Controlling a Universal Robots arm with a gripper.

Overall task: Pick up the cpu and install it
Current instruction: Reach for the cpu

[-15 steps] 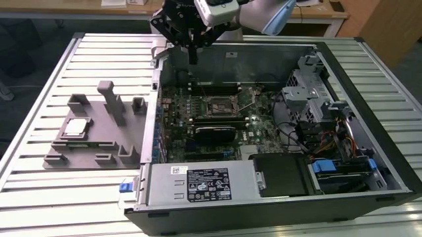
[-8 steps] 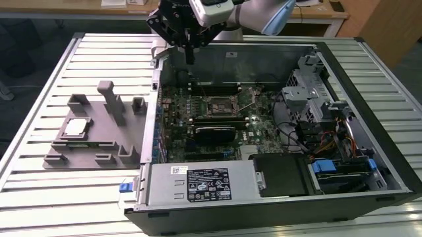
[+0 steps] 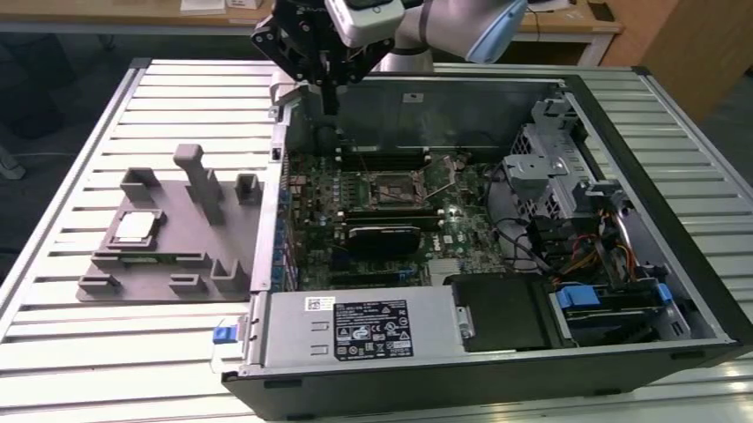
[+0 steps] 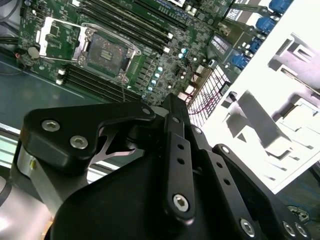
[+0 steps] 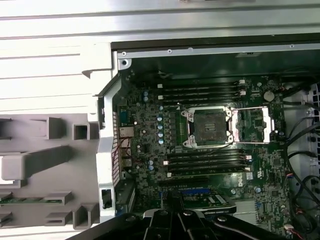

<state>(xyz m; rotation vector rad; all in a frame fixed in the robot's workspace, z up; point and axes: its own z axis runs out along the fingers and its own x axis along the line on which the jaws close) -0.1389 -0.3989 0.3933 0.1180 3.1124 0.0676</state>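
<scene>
- The gripper (image 3: 331, 107) hangs over the far corner of the open computer case (image 3: 471, 99), on the side toward the exterior view's left. Its fingers point down.
- The fingers look pressed together into one narrow dark bar and nothing is between them. In both wrist views the gripper (image 4: 172, 105) (image 5: 175, 216) shows the same narrow stance.
- The cpu (image 3: 133, 226) lies flat in a pocket of the grey fixture (image 3: 176, 257), silver top up. It is outside the case, toward the exterior view's left, and well apart from the gripper.
- The fixture stands on the slatted tabletop (image 3: 70, 352), just beside the case wall. Several upright grey blocks rise from it.
- Inside the case the green motherboard (image 3: 316, 196) lies flat, and its socket (image 3: 394, 185) is near the middle.
- In both wrist views the socket (image 5: 209, 126) (image 4: 107, 50) is bare – the dark contact field shows, with no chip in it.
- The metal cover plate (image 5: 255, 125) of the socket is folded open and lies beside the socket.
- Long dark memory slots (image 5: 200, 92) run on both sides of the socket.
- A grey power supply box (image 3: 353, 328) sits in the near part of the case – a white label is on its top.
</scene>
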